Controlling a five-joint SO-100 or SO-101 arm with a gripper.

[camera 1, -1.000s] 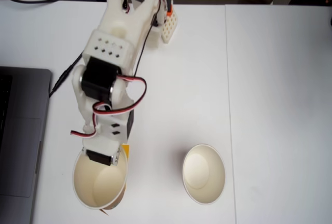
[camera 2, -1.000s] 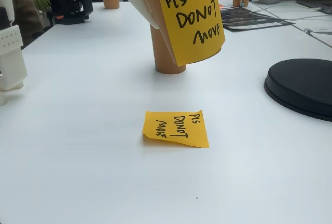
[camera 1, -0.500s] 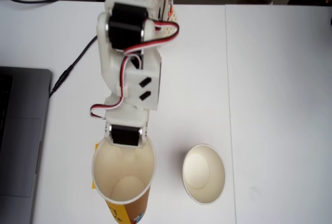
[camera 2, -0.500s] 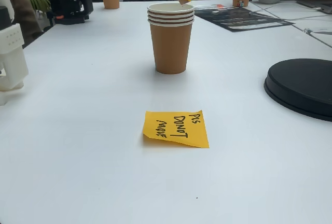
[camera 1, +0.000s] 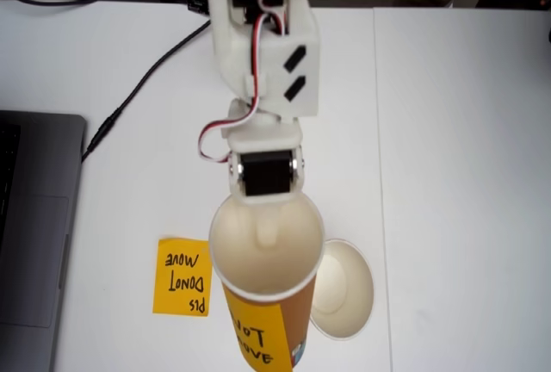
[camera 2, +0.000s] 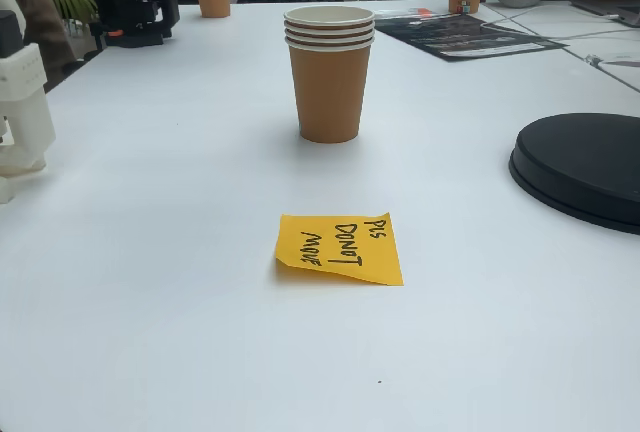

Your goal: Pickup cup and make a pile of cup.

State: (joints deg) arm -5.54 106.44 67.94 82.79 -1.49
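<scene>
We see cup point(camera 1: 267, 256) lifted off table, mouth toward camera in a fixed view from above, yellow strip with dark writing on its wall. Gripper point(camera 1: 266, 217) pinches cup's far rim, one finger inside. Cup overlaps left edge of pile of cup point(camera 1: 344, 290) point(camera 2: 329, 72), which stands upright on white table point(camera 1: 448, 174). Sticky note point(camera 1: 182, 275) lies flat left of cup. Laptop point(camera 1: 34, 234) at left edge.
</scene>
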